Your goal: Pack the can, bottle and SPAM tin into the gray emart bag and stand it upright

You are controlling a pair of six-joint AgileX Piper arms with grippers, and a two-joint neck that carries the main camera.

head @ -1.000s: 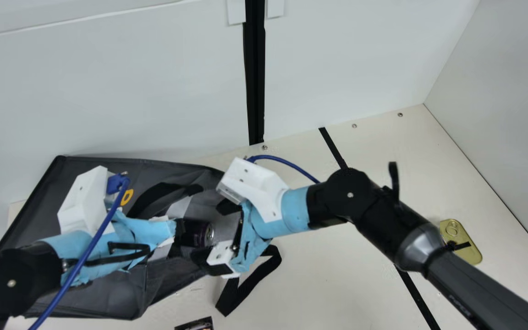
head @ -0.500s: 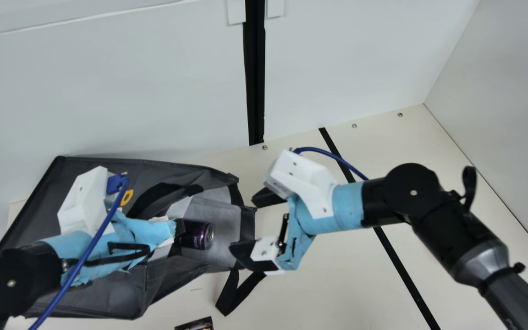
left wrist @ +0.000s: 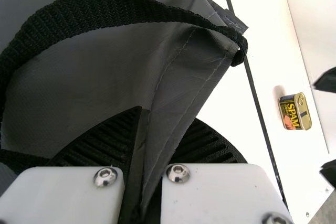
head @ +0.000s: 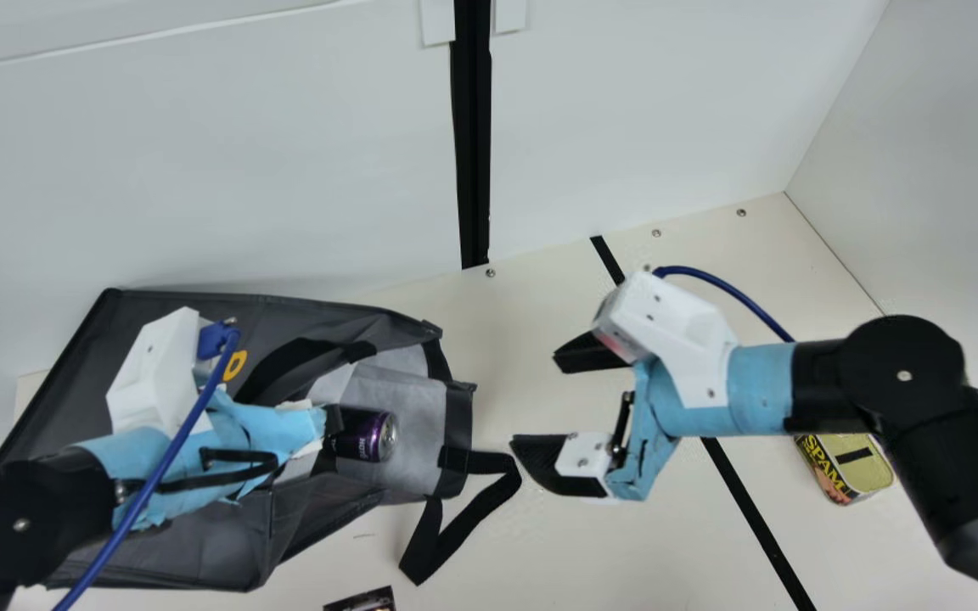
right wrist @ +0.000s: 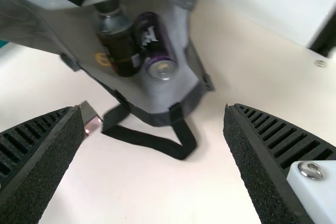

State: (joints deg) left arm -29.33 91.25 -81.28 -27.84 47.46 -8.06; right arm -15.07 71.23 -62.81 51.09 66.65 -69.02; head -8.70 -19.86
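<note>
Across the left half of the main view, the gray emart bag (head: 217,547) lies on its side, dark creased fabric with seamed edges and a paler lining, its mouth toward the center. A woven black strap (head: 470,526) loops onto the cream tabletop (head: 616,552). Inside, the shiny purple cylindrical can (head: 372,435) lies beside the dark, round-bodied bottle (right wrist: 122,51). At the right of the frame, the rounded-corner SPAM tin (head: 861,462), gold-lidded, sits outside the bag. The left arm extends over the bag from lower left, its gripper (head: 333,420) pinched on a fold of bag fabric. The right arm bends in from lower right, its gripper (head: 535,397) pointing left, spread wide and holding nothing.
</note>
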